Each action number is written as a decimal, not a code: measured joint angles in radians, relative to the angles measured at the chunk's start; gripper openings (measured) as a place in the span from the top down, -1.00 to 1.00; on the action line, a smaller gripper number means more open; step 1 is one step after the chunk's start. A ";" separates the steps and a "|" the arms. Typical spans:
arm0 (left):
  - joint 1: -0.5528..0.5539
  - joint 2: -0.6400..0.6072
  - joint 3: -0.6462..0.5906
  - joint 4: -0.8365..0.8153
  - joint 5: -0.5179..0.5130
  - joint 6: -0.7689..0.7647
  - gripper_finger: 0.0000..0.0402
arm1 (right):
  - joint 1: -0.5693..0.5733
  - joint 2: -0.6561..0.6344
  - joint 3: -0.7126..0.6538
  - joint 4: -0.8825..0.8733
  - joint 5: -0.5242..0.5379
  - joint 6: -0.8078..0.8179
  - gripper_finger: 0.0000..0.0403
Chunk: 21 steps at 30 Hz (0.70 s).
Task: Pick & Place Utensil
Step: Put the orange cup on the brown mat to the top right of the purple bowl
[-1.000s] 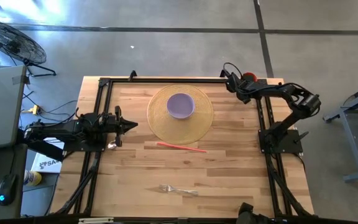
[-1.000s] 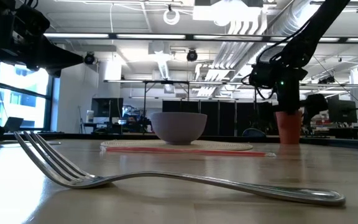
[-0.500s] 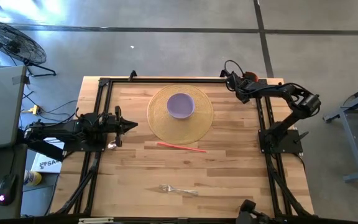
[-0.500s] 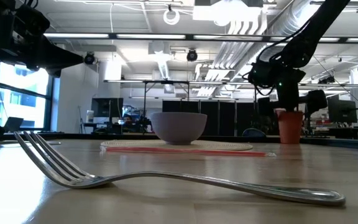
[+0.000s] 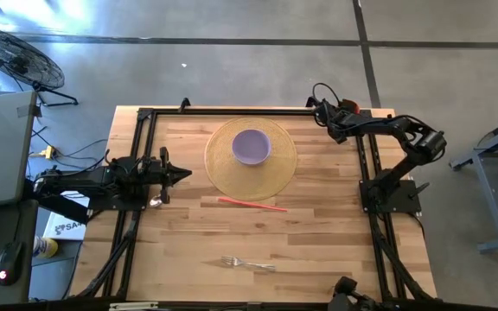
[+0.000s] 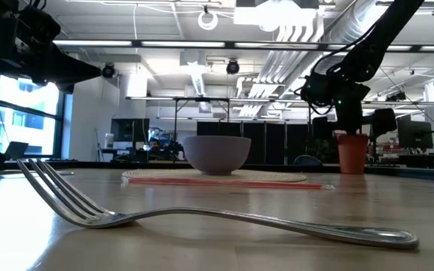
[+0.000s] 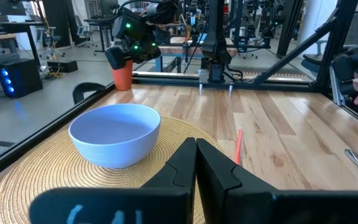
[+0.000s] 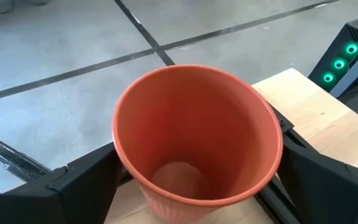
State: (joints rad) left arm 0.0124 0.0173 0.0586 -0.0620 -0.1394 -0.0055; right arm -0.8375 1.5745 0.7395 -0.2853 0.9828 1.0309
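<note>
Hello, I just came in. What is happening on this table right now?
The right gripper is at the table's far right corner with an orange cup between its fingers. The left gripper waits shut at the left edge. The fork lies untouched near the front edge, the straw beside the mat holding the bowl.

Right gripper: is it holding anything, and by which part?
The right gripper holds nothing yet; it is open around an orange cup, one finger on each side. The left gripper holds nothing.
</note>
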 joint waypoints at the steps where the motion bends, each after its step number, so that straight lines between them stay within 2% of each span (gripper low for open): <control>1: 0.000 0.000 0.000 0.000 0.000 0.000 0.96 | 0.000 0.000 0.000 0.003 0.003 -0.002 -0.93; 10: 0.000 0.000 0.000 0.000 0.000 0.000 0.96 | 0.002 0.000 -0.001 0.005 0.010 -0.026 -0.76; 15: 0.000 0.000 0.000 0.000 0.000 0.000 0.96 | 0.013 0.000 -0.002 -0.002 0.008 -0.068 -0.73; 21: 0.000 0.000 0.000 0.000 0.000 0.000 0.96 | 0.077 0.000 -0.002 -0.052 0.032 -0.050 -0.73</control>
State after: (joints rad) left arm 0.0127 0.0172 0.0586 -0.0620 -0.1394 -0.0055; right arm -0.7600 1.5749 0.7376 -0.3374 1.0149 0.9810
